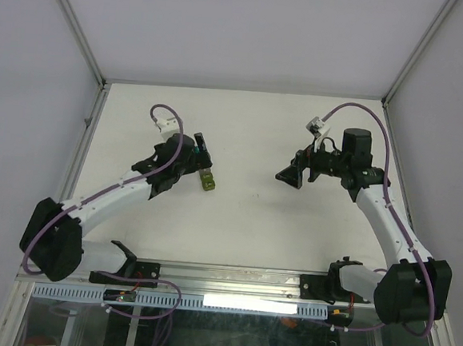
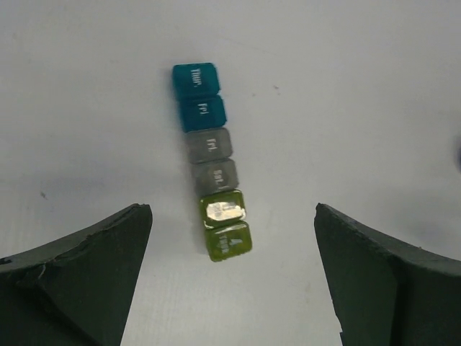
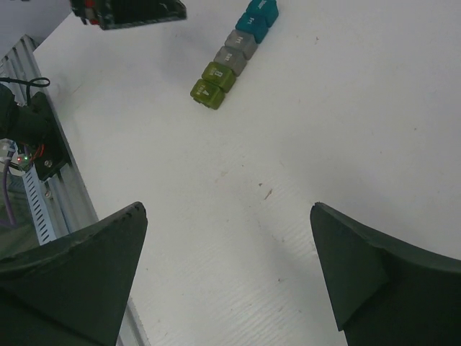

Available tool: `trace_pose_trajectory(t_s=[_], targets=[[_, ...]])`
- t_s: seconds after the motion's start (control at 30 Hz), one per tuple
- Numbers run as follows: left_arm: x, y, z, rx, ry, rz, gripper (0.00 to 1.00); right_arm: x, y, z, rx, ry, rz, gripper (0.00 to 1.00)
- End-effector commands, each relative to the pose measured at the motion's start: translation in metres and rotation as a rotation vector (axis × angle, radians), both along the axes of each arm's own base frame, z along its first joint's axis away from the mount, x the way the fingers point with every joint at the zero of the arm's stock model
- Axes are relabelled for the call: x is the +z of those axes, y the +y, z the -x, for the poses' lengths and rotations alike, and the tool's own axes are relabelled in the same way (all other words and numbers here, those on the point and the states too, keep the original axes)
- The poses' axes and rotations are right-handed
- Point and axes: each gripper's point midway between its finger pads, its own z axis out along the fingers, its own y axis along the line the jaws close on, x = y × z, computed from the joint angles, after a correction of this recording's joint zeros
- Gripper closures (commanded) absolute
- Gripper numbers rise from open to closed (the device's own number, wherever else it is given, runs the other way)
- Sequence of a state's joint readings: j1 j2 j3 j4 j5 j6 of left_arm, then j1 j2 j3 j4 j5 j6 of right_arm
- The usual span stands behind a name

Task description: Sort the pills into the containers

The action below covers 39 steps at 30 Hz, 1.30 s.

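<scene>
Left of counter centre, at about nine o'clock in the overhead view, lies the pill organizer strip (image 1: pixel 207 183): joined lidded compartments, teal at one end, grey in the middle, olive-green at the other. Day labels are printed on the lids. All lids look shut. No loose pills show in any view.

- Left wrist view: strip (image 2: pixel 211 160) flat on the white counter (image 2: pixel 360 108). Long axis runs nearly twelve to six, leaning slightly toward eleven–five. Teal end far, green end near.
- Left end effector (image 2: pixel 232 210): fingers spread wide, nothing between them but the strip below. It hovers over the teal and grey part, and the axis runs roughly across the line between the fingers.
- Right wrist view: strip (image 3: pixel 232 54) sits at twelve o'clock, well apart, its axis running one to seven.
- Right end effector (image 3: pixel 229 209): fingers wide apart, empty, above bare counter. Overhead, the strip lies at its nine o'clock.

Judgement: the left arm is much the nearer and already lined up over the strip. The right would have to cross the counter. With the lids shut and no pills in sight, sorting looks not yet begun.
</scene>
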State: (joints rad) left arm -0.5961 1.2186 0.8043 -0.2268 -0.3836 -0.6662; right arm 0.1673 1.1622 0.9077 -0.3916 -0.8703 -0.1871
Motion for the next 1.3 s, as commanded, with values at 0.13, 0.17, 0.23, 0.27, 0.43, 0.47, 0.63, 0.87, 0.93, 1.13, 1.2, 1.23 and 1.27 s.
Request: trace_pose_trajectory(t_s=[0.13, 0.17, 0.23, 0.27, 0.43, 0.47, 0.63, 0.87, 0.93, 1.13, 1.2, 1.23, 1.27], targets=[[-0.045, -0.002, -0.041, 0.184, 0.14, -0.108, 0.07, 0.031, 0.01, -0.005, 0.04, -0.139, -0.04, 0.0], [-0.05, -0.003, -0.044, 0.188, 0.149, -0.114, 0.08, 0.03, 0.01, -0.005, 0.04, -0.132, -0.038, 0.0], [-0.062, -0.007, -0.05, 0.189, 0.171, -0.134, 0.11, 0.028, 0.01, -0.005, 0.039, -0.126, -0.037, 0.0], [-0.065, -0.01, -0.055, 0.186, 0.179, -0.146, 0.12, 0.028, 0.01, -0.005, 0.04, -0.123, -0.037, 0.0], [-0.097, -0.015, -0.061, 0.175, 0.258, -0.213, 0.17, 0.022, 0.01, -0.007, 0.04, -0.098, -0.032, 0.0], [-0.1, -0.016, -0.061, 0.172, 0.266, -0.213, 0.18, 0.021, 0.01, -0.007, 0.041, -0.093, -0.031, 0.0], [-0.114, -0.017, -0.058, 0.155, 0.298, -0.235, 0.27, 0.019, 0.011, -0.007, 0.044, -0.083, -0.03, 0.0], [-0.123, -0.024, -0.053, 0.085, 0.331, -0.245, 0.46, 0.016, 0.012, -0.007, 0.053, -0.069, -0.032, 0.0], [-0.125, -0.028, -0.049, 0.044, 0.342, -0.252, 0.54, 0.016, 0.013, -0.006, 0.056, -0.064, -0.037, 0.0], [-0.132, -0.046, -0.032, -0.179, 0.349, -0.329, 0.68, 0.014, 0.016, -0.003, 0.075, -0.033, -0.058, 0.0], [-0.134, -0.057, -0.022, -0.316, 0.335, -0.336, 0.68, 0.014, 0.017, -0.002, 0.083, -0.022, -0.068, 0.0], [-0.133, -0.063, -0.018, -0.388, 0.318, -0.335, 0.68, 0.014, 0.018, -0.001, 0.089, -0.016, -0.074, 0.0], [-0.131, -0.071, -0.013, -0.46, 0.294, -0.322, 0.67, 0.013, 0.019, 0.0, 0.092, -0.009, -0.081, 0.0]])
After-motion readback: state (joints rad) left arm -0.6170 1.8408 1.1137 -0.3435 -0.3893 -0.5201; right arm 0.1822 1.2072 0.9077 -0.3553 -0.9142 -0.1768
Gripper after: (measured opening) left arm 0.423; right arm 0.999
